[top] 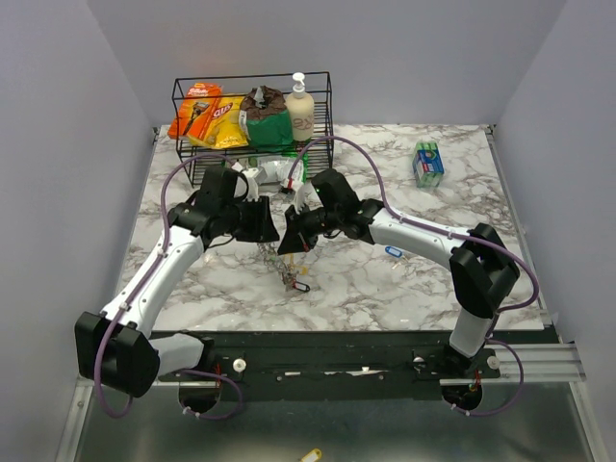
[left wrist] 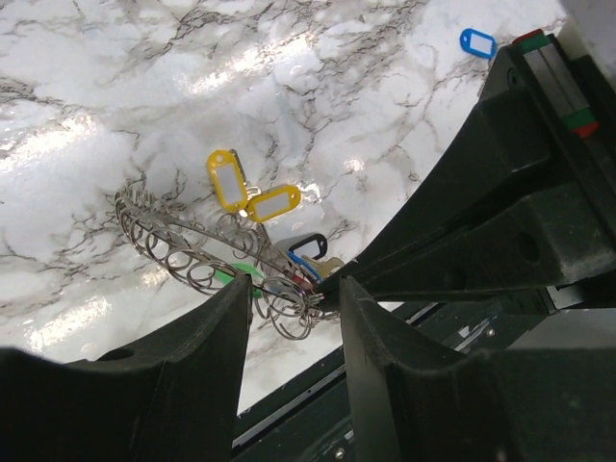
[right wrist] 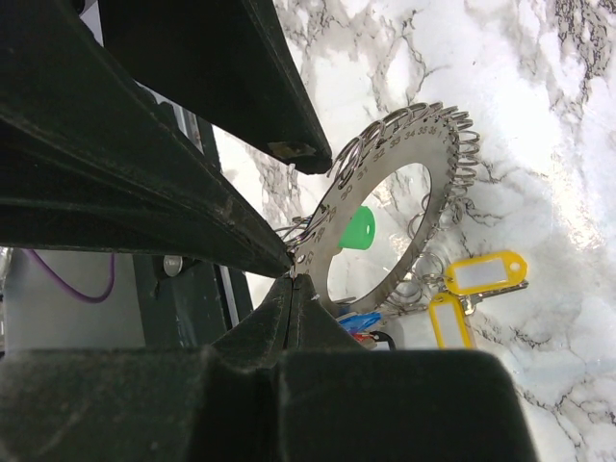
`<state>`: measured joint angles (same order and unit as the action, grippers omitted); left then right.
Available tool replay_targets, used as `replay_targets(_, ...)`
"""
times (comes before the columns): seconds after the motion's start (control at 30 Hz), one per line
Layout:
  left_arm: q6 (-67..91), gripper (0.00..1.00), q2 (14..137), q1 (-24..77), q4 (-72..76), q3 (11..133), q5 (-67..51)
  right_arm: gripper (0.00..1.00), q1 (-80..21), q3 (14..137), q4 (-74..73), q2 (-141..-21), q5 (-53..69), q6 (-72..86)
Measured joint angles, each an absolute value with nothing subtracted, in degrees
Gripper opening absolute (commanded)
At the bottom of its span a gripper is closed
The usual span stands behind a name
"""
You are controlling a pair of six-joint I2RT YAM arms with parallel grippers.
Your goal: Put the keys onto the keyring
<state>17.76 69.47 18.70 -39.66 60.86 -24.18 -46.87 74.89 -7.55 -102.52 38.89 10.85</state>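
Pinching the keyring (right wrist: pixel 423 144) by its flat edge, the right gripper (right wrist: pixel 294 272) holds it over the table (top: pixel 462 212), keys (right wrist: pixel 486 274) dangling; left gripper (left wrist: pixel 294 298) is half open beside it. Ring looks stiff, light, slippery

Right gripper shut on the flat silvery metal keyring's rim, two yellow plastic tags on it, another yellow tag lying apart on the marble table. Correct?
The lone plastic tag on the marble table is blue, not yellow; the left wrist view shows it. The right gripper is shut on the rim of the silvery keyring, with two yellow tags on it.
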Motion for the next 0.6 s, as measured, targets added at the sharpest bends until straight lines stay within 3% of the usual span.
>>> replay_targets(0.6,17.34,0.40,72.82,25.52,-44.40,64.40,-15.59,0.00,-46.85,73.73,-7.03,-102.52,38.89,10.90)
